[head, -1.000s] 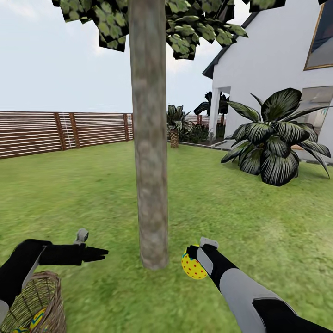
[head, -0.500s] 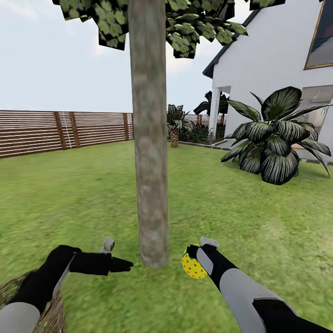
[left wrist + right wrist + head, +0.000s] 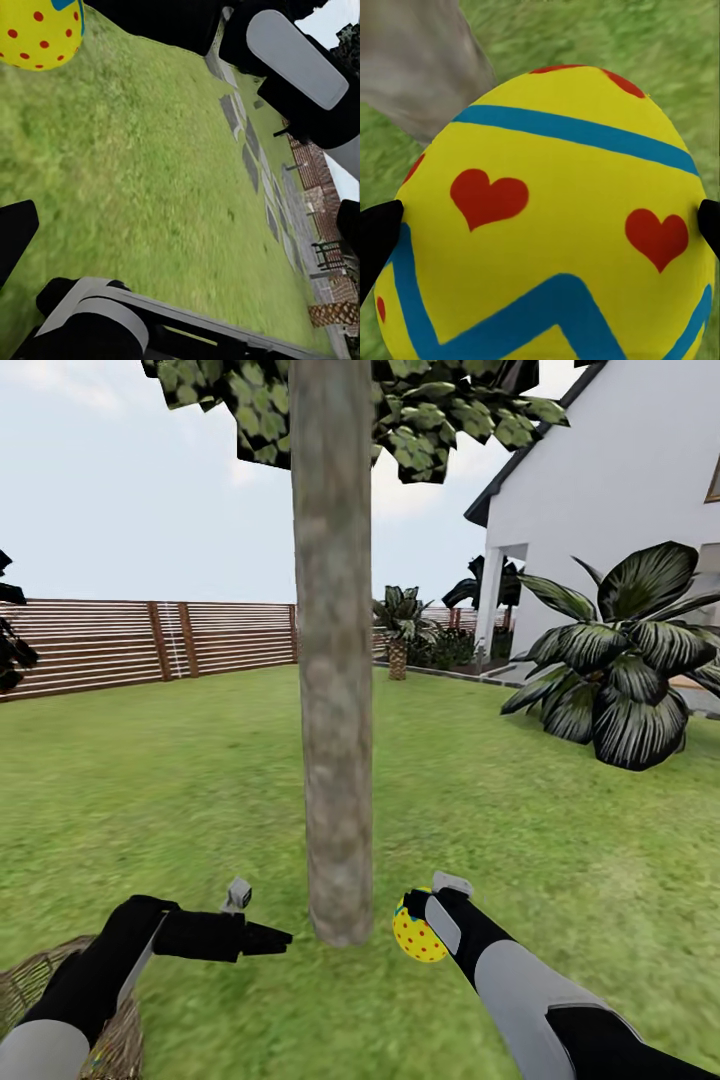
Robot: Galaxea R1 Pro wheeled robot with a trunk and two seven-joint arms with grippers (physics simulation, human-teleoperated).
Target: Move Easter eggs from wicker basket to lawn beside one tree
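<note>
Left gripper (image 3: pixel 283 937) advanced toward tree (image 3: pixel 338 760); egg (image 3: pixel 418 934) clamped between right fingers (image 3: pixel 376 232).

Left arm stretched forward and rightward, low, left gripper (image 3: pixel 268 938) empty with fingers wide apart. Right arm angled forward and inward, right gripper (image 3: pixel 425 920) clamped on an egg (image 3: pixel 415 937), fingertips (image 3: pixel 379 236) at its sides.

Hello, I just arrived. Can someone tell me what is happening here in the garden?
A two-armed robot is moving Easter eggs from a basket to a tree. Its right end effector is shut on a yellow egg with red marks, held low close to the base of the tree trunk. The left end effector reaches over the lawn on the trunk's other side and holds nothing. The wicker basket sits at the robot's left, under that arm.
</note>
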